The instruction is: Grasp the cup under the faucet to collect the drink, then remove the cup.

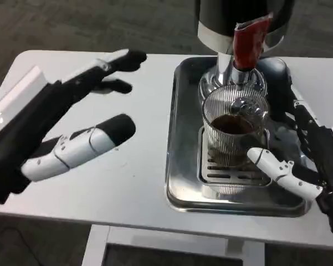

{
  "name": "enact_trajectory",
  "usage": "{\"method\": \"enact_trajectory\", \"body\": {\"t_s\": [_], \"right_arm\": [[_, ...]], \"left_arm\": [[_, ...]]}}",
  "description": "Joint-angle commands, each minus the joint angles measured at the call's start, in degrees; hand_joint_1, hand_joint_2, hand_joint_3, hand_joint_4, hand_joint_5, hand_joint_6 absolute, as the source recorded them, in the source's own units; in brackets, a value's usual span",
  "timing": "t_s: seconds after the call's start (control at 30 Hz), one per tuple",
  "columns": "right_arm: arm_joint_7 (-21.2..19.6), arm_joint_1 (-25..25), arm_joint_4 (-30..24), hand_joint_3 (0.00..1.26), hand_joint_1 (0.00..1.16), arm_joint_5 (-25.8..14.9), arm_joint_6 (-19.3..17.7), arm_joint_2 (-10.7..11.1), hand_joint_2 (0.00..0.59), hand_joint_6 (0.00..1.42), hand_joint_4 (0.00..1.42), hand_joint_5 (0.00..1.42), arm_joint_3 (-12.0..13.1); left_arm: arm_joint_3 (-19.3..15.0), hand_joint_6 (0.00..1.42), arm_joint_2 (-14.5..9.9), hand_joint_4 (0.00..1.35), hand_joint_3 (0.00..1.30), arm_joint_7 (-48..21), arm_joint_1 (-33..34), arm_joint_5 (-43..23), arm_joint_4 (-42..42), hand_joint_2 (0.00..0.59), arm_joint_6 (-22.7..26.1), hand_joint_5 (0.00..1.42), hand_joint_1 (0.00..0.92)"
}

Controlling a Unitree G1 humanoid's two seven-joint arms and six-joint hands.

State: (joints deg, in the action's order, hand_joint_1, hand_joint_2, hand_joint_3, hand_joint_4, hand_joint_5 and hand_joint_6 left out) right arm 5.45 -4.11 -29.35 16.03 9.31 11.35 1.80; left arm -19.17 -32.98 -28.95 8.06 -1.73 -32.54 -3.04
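Filling looks done: cup [234, 128] holds dark drink under faucet [241, 69] on tray [180, 166] | right hand [299, 160] fingers open beside cup | left hand [72, 127] spread, empty, over counter [138, 188] | left: remove cup

One camera, the head view, looks steeply down from the robot's head or chest onto the white counter [138, 183], facing forward and close in. The left hand [83, 133] enters at the picture's left, the right hand [299, 160] at its right edge, floor beyond.
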Motion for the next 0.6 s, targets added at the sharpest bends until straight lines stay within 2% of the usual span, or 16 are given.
{"method": "enact_trajectory", "body": {"t_s": [0.03,0.23,0.33,0.6], "right_arm": [[0.4,0.8,-0.1,0.03,0.56,-1.0,-0.9,0.1,0.253,0.28,0.05,0.16,-0.6],[0.5,0.1,0.2,0.01,0.56,-0.9,-0.3,0.1,0.236,0.26,0.03,0.13,-1.6],[0.8,-0.5,1.4,0.00,0.56,-1.6,-0.4,0.0,0.236,0.25,0.02,0.12,-2.0],[-0.7,-2.9,4.9,0.00,0.56,-1.7,-1.1,-0.9,0.236,0.20,0.00,0.09,-3.4]], "left_arm": [[0.4,0.23,0.3,0.15,0.18,1.6,-3.0,1.5,1.5,0.088,-2.2,0.27,0.000],[1.5,0.23,0.6,0.15,0.18,2.3,-5.0,3.0,3.3,0.088,-3.0,0.27,0.000],[1.9,0.23,0.1,0.16,0.19,2.0,-6.6,3.6,3.5,0.088,-3.3,0.28,0.000],[1.3,0.23,-0.4,0.16,0.19,1.9,-11.3,3.9,1.8,0.090,-2.9,0.28,0.000]]}}
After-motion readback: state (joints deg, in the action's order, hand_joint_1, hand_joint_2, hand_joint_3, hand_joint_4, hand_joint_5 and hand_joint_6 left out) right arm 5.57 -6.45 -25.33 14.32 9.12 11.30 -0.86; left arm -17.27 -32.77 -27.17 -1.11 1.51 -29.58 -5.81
